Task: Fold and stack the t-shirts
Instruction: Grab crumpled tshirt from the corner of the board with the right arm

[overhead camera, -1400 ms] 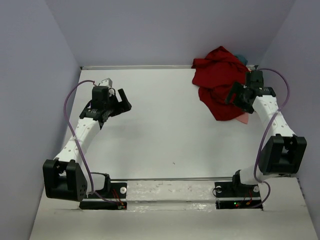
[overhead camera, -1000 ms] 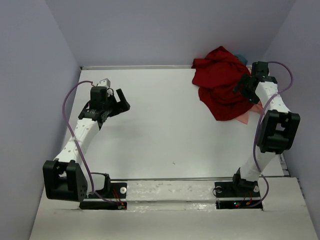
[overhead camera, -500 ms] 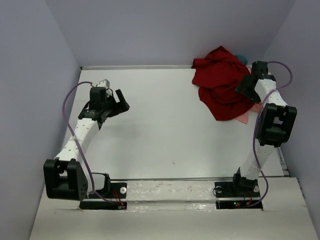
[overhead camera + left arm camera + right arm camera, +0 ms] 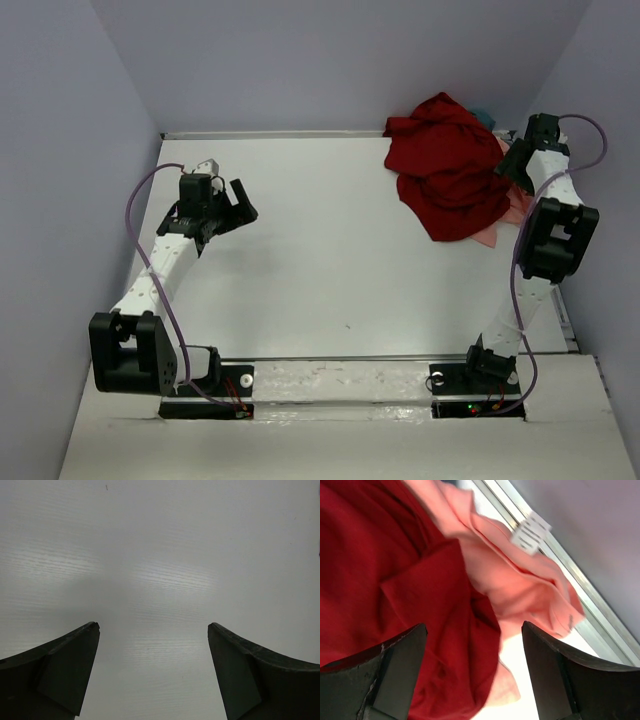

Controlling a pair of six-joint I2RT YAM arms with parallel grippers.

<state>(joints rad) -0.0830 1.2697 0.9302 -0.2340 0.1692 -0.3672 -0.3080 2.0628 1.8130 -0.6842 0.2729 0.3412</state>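
nearest me on the left, the left jaws hang over the table [image 4: 330,250], spread wide with nothing between them. further back on the right, i see the right jaws apart too, empty, over the crumpled dark red t-shirt [image 4: 440,175] where it overlaps the salmon pink t-shirt [image 4: 520,580]. the heap sits in the table's far right corner, a sliver of blue-grey t-shirt [image 4: 484,116] behind it

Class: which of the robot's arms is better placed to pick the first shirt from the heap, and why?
Right. The right gripper, open, hangs directly over the red shirt and pink shirt in the far corner; the left gripper, also open, is over bare table, well away.
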